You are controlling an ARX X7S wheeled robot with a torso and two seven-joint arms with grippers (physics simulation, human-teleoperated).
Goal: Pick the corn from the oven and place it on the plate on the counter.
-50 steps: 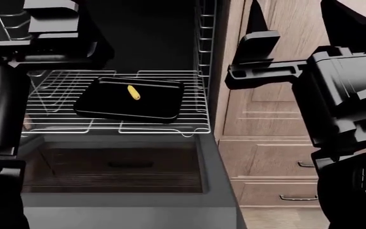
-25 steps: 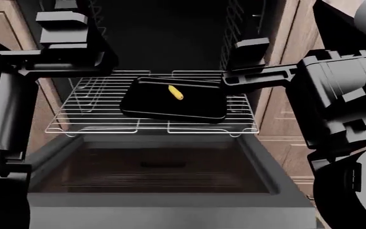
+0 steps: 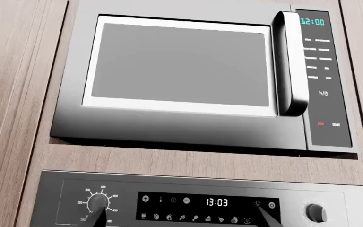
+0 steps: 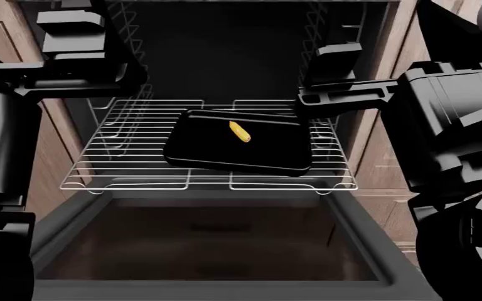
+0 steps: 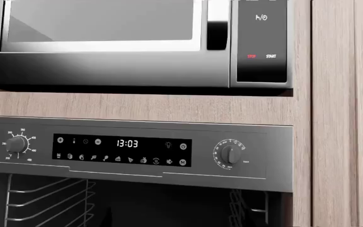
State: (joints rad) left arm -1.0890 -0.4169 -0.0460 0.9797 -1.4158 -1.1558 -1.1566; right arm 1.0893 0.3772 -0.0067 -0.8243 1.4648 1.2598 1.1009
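corn on tray | tray on rack | microwave above oven

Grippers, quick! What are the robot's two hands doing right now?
Left gripper: open, holding nothing.
Right gripper: open, holding nothing.

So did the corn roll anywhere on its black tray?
No. The corn sits at the same spot on the tray, near its back edge; only the camera view shifted.
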